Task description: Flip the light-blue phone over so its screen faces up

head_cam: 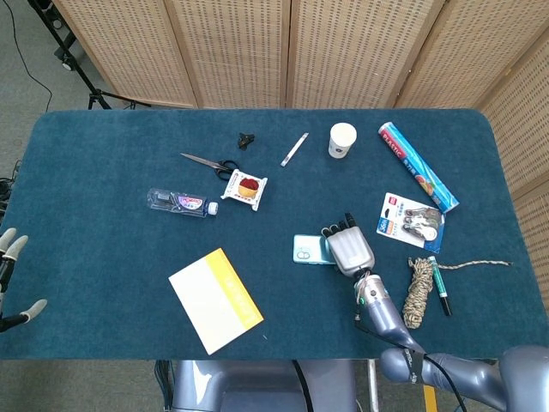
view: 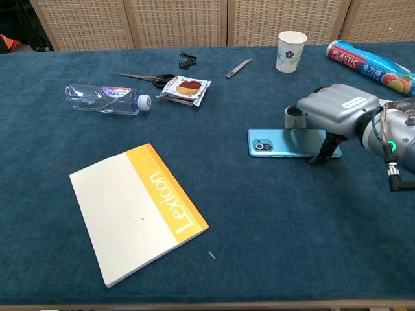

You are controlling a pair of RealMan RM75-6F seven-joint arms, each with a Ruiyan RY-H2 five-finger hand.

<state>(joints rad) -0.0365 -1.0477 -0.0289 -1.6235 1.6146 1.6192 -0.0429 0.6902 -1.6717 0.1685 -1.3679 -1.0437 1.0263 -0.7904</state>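
Observation:
The light-blue phone (head_cam: 307, 249) (view: 280, 142) lies flat on the blue tablecloth right of centre. Its back faces up and its camera lens is at the left end. My right hand (head_cam: 347, 249) (view: 334, 110) arches over the phone's right end. Its thumb (view: 322, 153) comes down at the near long edge and its fingers (view: 292, 118) come down at the far edge, so it grips the phone across its width. My left hand (head_cam: 13, 279) hangs at the table's left edge with fingers apart, holding nothing; only the head view shows it.
A yellow-and-white notebook (view: 133, 210) lies front left. A water bottle (view: 104, 98), scissors (view: 149, 78), a snack packet (view: 186, 89), a black clip (view: 188, 59), a paper cup (view: 291, 50) and a plastic-wrap roll (view: 369, 65) lie further back. A blister pack (head_cam: 412, 221), marker (head_cam: 438, 283) and rope (head_cam: 420, 292) lie right of the phone.

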